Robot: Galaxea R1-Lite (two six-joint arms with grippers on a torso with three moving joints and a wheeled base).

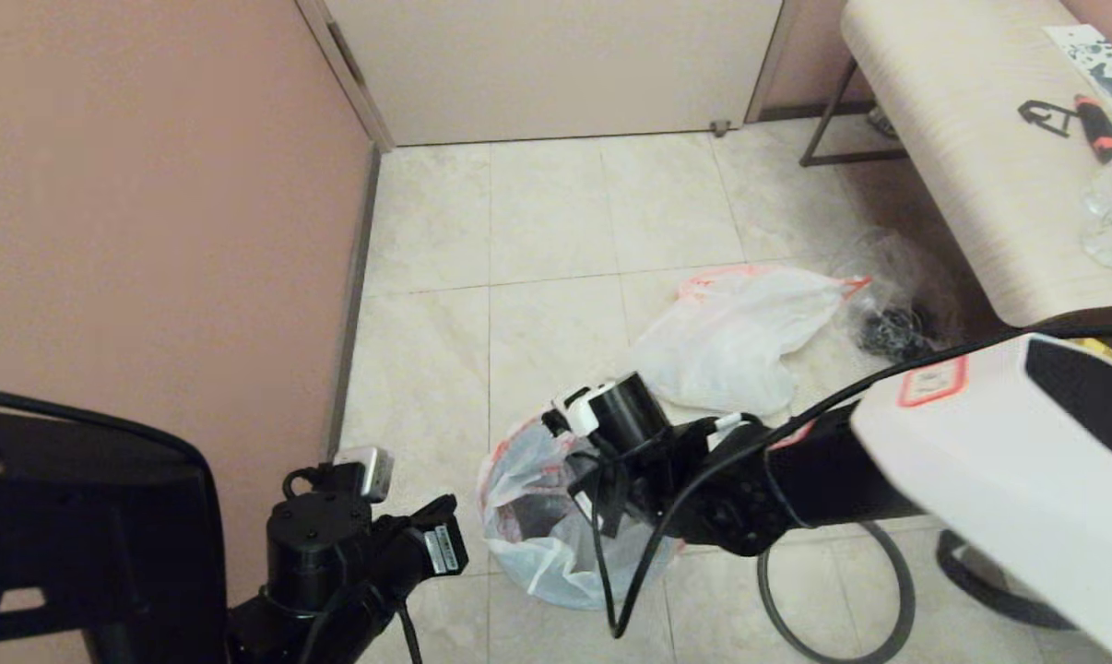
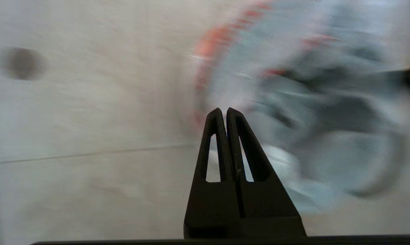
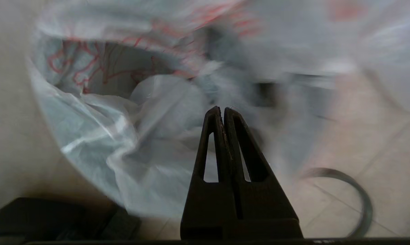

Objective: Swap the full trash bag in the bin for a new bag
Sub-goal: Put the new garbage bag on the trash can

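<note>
While both grippers are pinched shut on nothing, the new bag (image 1: 533, 516) sits loosely draped in the bin just under your right gripper (image 3: 222, 109); the left gripper (image 2: 223, 110) hangs beside its rim. Tuck slack inward evenly. The full bag (image 1: 736, 337) lies beyond.

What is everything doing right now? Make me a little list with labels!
bin: hidden under the new bag draped over it, on the floor in front of the robot
new bag: mouth open, red print inside
full bag: lying on the floor tiles beyond the bin
left gripper: shut, empty, beside the bin's bag
right gripper: shut, empty, at the new bag's mouth
bench: far right, small items on top
</note>
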